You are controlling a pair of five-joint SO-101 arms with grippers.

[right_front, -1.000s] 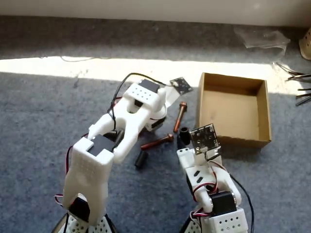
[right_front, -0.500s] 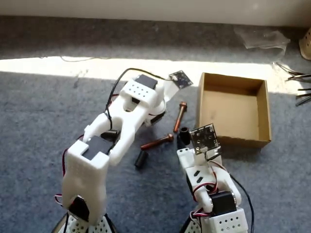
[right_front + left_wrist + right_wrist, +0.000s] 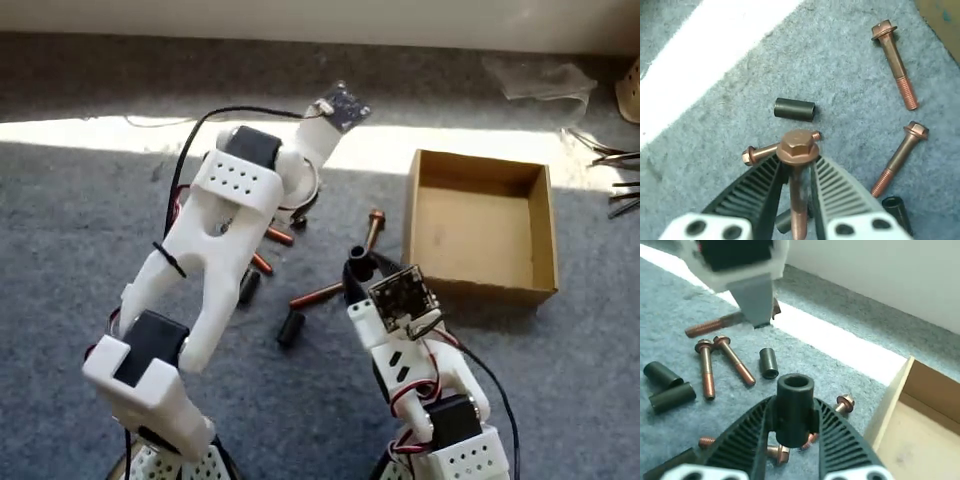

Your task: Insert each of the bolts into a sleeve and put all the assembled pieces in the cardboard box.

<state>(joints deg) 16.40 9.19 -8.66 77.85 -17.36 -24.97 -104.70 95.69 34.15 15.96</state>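
Note:
My left gripper (image 3: 798, 162) is shut on a copper bolt (image 3: 798, 146), held above the carpet with its hex head pointing away from the wrist. My right gripper (image 3: 795, 415) is shut on a black sleeve (image 3: 795, 405), upright with its bore open at the top. In the high view that sleeve (image 3: 358, 270) sits just left of the cardboard box (image 3: 480, 225). From the right wrist, the left gripper (image 3: 757, 305) with its bolt (image 3: 715, 326) hangs beyond the sleeve. Loose bolts (image 3: 373, 232) (image 3: 320, 294) and sleeves (image 3: 291, 328) (image 3: 248, 287) lie between the arms.
More bolts (image 3: 895, 65) (image 3: 900, 157) and a sleeve (image 3: 795, 109) lie on the grey carpet under the left gripper. The box's near wall (image 3: 890, 405) stands close beside the right gripper. A sunlit strip (image 3: 120, 135) crosses the floor behind; cables (image 3: 615, 180) lie far right.
The left arm has risen and swung back to the left with the bolt, uncovering bolts and a sleeve beneath it. The right gripper with its sleeve shifted slightly left.

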